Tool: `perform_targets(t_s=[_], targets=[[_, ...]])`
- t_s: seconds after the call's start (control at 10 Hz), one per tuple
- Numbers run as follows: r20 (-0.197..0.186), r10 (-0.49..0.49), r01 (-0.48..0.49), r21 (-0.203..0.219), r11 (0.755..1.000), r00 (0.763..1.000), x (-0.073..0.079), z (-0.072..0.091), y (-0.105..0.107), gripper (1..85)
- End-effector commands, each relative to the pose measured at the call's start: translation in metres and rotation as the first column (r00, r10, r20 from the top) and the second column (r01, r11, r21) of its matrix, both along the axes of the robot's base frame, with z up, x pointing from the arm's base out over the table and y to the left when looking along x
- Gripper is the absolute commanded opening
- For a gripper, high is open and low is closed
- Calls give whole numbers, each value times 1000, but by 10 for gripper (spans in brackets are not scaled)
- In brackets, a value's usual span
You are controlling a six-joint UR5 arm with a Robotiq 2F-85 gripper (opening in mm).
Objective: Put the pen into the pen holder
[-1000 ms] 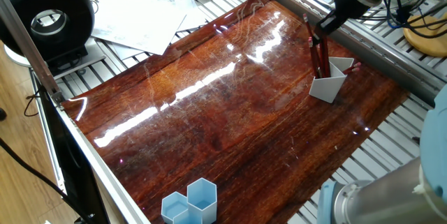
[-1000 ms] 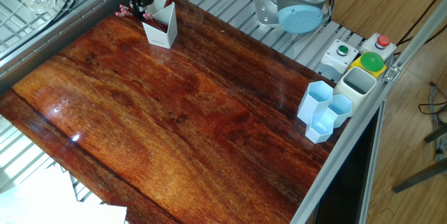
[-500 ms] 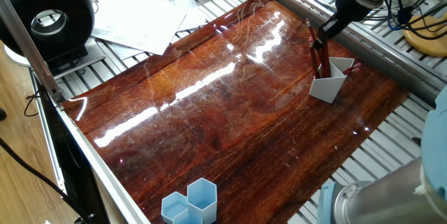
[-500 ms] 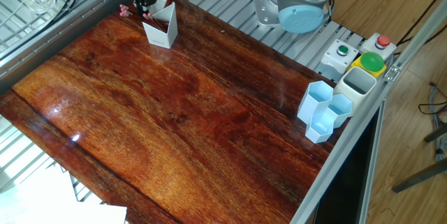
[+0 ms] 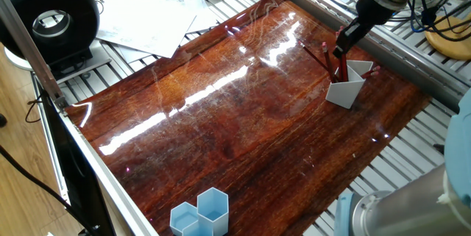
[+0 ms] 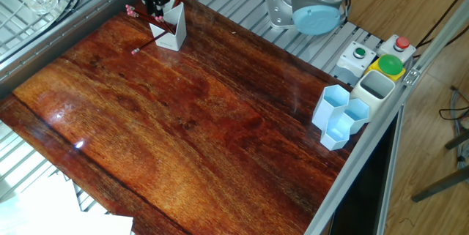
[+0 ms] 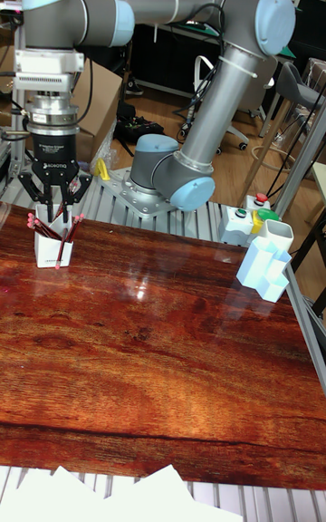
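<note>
Gripper (image 7: 54, 210) seemingly spread above edge-side pen holder (image 7: 50, 248)

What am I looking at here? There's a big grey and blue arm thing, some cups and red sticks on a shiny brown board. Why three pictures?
The arm is a robot, bolted to a metal frame behind the wooden board. The three pictures show one moment from three cameras: two look down from different sides, and the tall one faces the arm. At the arm's end is its tool, two black fingers for gripping, hanging open just above the white pen holder. Several red pens stand in that holder, and one leans out over its rim toward the board. The tool seems to hold nothing. Near another edge stand light blue honeycomb cups, beside a button box.
</note>
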State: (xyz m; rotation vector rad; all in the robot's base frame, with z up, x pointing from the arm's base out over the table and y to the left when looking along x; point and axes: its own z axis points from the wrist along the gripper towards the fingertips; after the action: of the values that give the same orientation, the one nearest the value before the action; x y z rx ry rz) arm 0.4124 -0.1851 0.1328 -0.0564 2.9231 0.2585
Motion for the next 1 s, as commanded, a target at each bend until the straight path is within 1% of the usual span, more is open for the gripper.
perform_targets(t_s=[0.0,0.1,0.2,0.3,0.5,0.6,0.7,0.8,0.9], targets=[[-12,15,-15,-10,1000,1000,-4,2,-4,293],[-18,28,-28,-21,999,999,-5,4,-9,287],[-31,37,-38,-29,999,999,-9,10,-14,287],[-46,41,-42,-36,998,998,-11,18,-15,287],[-69,43,-46,-47,998,997,-8,36,-11,283],[-90,44,-50,-60,997,995,-7,46,-10,277],[-118,44,-53,-80,995,992,-7,58,-12,240],[-148,49,-66,-109,992,988,-12,64,-18,207],[-184,45,-73,-149,986,982,-21,63,-29,93]])
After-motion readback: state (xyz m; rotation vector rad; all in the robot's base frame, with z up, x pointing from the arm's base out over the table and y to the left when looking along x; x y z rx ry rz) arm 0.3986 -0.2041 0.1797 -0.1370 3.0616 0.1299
